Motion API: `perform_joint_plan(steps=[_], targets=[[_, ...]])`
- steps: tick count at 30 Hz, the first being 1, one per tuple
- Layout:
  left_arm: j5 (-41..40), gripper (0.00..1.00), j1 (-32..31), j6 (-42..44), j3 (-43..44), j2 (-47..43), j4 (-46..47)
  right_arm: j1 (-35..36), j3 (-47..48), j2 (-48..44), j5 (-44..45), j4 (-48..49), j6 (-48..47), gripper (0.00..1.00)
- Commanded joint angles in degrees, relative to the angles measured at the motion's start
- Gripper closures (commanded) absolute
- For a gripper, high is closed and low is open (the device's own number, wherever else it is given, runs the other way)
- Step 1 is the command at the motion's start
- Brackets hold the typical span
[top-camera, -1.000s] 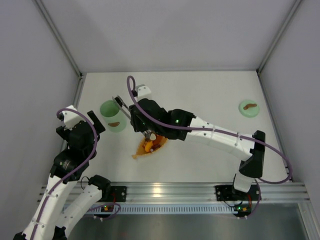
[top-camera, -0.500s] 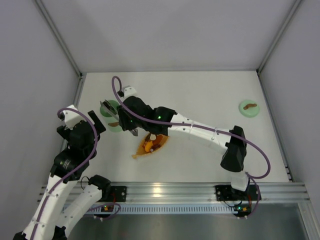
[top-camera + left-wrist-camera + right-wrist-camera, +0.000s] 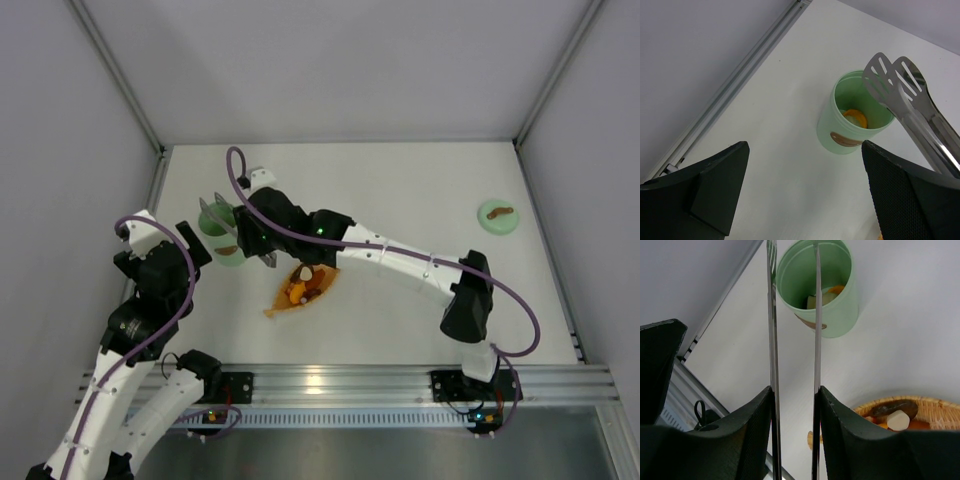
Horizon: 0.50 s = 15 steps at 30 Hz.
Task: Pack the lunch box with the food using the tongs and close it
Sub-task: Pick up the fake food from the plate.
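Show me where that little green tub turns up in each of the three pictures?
Top external: the lunch box stands left of centre, beside the right arm's wrist.
Left wrist: lunch box right of centre, food inside.
Right wrist: lunch box at top centre.
Shared landmark: the tongs, tips over its mouth.

Mint-green lunch box [image 3: 829, 131] (brown mark), silver tongs [image 3: 896, 94], orange tray [image 3: 936, 407].

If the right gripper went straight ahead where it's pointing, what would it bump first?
Probably the lunch box. The tongs in the right gripper point at its open mouth, so their tips would meet it first, though depth is unclear.
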Motion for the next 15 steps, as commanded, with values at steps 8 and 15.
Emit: perform_joint_plan(steps=[8,15], targets=[[-0.17,0.01,0.09,0.45,-0.24,-0.12,0.95,-0.87,0.19,-6.35,6.96,-0.57,-0.69,0.6],[-0.17,0.01,0.09,0.45,-0.15,-0.2,0.95,-0.69,-17.61,-22.85,11.97,-3.65,3.34,0.6]])
